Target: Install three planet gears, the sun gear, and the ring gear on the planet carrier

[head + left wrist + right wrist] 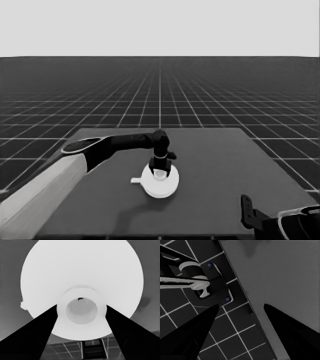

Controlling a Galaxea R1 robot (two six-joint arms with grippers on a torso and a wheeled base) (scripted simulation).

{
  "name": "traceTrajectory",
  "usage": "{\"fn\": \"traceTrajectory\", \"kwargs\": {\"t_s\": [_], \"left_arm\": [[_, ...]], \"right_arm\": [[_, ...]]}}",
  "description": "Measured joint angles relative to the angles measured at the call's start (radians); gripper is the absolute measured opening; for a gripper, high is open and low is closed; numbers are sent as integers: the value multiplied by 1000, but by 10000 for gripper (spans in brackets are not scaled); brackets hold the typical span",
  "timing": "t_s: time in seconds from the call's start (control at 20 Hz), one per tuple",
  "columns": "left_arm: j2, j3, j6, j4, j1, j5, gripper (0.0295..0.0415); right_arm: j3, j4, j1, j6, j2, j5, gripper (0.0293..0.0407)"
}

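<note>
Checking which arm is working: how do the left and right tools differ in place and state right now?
The left tool is over the table's middle, straddling the raised hub of the larger round part; the right tool sits parked at the near right corner, at nothing. The left arm reaches far out; the right barely shows. Both have long, pointed black fingers.

A simulated test space — a dark table [215, 165] standing alone on a floor grid [160, 95] under a pale blank band.

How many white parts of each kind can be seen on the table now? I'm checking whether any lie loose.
round white disc: 1
thin white piece: 1
small gears: 0 in view
Total: 2
</note>
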Motion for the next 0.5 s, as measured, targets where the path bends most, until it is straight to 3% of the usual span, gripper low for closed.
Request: {"fn": "traceTrajectory", "kwargs": {"t_s": [0.5], "left_arm": [[0,0,87,0,0,0,348]], "right_arm": [[0,0,0,0,0,0,385]]}}
